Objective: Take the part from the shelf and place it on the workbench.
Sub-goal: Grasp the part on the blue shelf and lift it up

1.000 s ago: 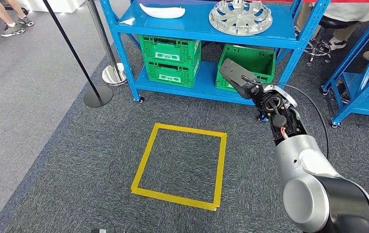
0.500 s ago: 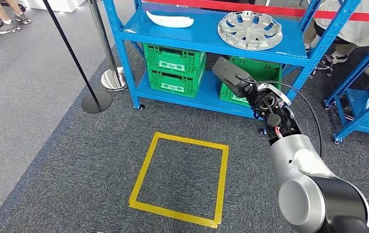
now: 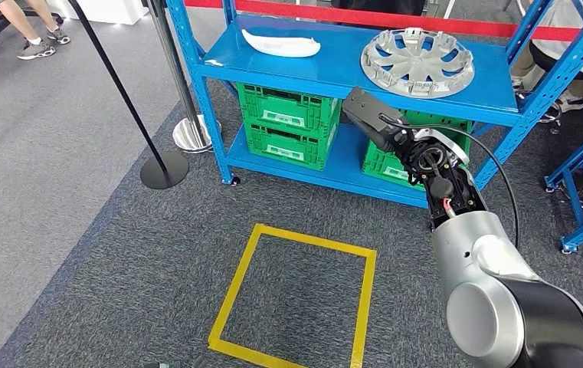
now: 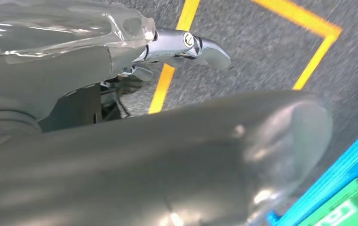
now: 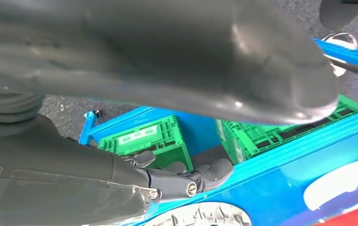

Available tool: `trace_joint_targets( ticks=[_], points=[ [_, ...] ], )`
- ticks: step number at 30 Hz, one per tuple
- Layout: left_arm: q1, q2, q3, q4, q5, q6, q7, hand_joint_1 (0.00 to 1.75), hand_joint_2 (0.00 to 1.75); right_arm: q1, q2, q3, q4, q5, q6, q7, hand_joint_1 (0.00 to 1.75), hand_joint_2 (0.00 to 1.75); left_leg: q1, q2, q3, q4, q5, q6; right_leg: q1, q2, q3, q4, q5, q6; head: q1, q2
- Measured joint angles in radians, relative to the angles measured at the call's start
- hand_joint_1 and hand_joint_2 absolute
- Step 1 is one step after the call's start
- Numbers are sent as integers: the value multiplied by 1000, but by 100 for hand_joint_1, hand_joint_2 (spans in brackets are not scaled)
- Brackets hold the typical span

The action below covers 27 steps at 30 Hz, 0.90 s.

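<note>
Head view puts you in front of the blue shelf [image 3: 326,65], and nothing has been picked yet. Two candidate parts sit on its top deck: the silver wheel cover [image 3: 417,63] toward your right, and the white curved trim piece [image 3: 280,44] further left, the two well apart. The task line doesn't say which one you want, but judging from where the arm points, the wheel cover looks the likelier target.

Your right hand [image 3: 371,119] is raised in front of the shelf, below the top deck's front edge and over the green crates [image 3: 284,123] on the lower level. It touches neither part. From the right wrist view you see the thick thumb and darker fingers [image 5: 200,176] extended with nothing between them, so call it empty; how wide the fingers stand apart, you can't quite tell. The wheel cover's rim [image 5: 205,219] peeks in close by.

Your left hand [image 4: 186,44] hangs low over the carpet beside the yellow tape square [image 3: 296,295], carrying nothing that you can see; whether its fingers are spread or curled is unclear.

So the score: approach underway, grasp not made, and lift, carry and placing all left. No workbench shows here, so expect a turn or a walk after the pick
</note>
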<state>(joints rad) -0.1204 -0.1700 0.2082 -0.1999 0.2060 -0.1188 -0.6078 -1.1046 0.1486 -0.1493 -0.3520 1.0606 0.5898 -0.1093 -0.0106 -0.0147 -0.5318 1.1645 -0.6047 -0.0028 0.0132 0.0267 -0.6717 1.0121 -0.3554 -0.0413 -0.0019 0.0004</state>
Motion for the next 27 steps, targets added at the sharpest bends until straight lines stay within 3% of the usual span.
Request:
trace_joint_targets(
  ticks=[2,3,4,7,9,11,15,23,27],
  points=[
    [1,1,1,0,0,-1,0,0,0,5,1,0,0,0,0,3,0,0,8,4,-83,93,-56,-12,-3,0,2,0,-9,0,-4,0],
    [2,2,1,0,0,-5,1,0,0,8,1,0,0,1,0,7,0,0,11,5,-109,106,-65,-14,-5,0,5,0,-13,1,-5,0],
    [3,2,2,0,0,-10,1,0,0,11,1,0,0,1,0,13,0,0,13,5,-119,86,-47,-15,-6,0,9,0,-17,3,-5,0],
    [3,3,5,0,0,-27,2,0,0,12,1,-1,0,0,0,33,0,0,12,6,-75,-98,89,-9,-6,1,25,0,-29,10,-5,0],
    [3,3,6,0,0,-38,2,0,0,11,-2,-3,0,0,0,49,0,0,7,7,-53,-167,123,1,-5,2,29,0,-34,19,-5,0],
    [3,3,7,0,-3,-47,3,0,0,12,-8,-7,-2,0,1,67,0,0,4,7,-46,-173,127,8,-5,2,32,-3,-38,28,-6,0],
    [3,-1,10,0,-9,-65,4,0,0,8,-34,-21,-5,0,10,90,0,0,4,4,-34,-183,141,10,-4,-1,43,-16,-35,13,-6,0],
    [2,-1,10,0,-20,-79,13,0,0,14,-108,-45,-5,8,10,112,0,0,-10,3,-33,-181,130,36,-18,-2,53,-28,-37,56,-7,0],
    [1,-1,10,0,-26,-83,19,0,0,21,-148,-56,-6,14,10,122,0,0,-7,3,-16,-189,117,61,-21,-6,38,17,-41,70,-6,0]
  ],
)
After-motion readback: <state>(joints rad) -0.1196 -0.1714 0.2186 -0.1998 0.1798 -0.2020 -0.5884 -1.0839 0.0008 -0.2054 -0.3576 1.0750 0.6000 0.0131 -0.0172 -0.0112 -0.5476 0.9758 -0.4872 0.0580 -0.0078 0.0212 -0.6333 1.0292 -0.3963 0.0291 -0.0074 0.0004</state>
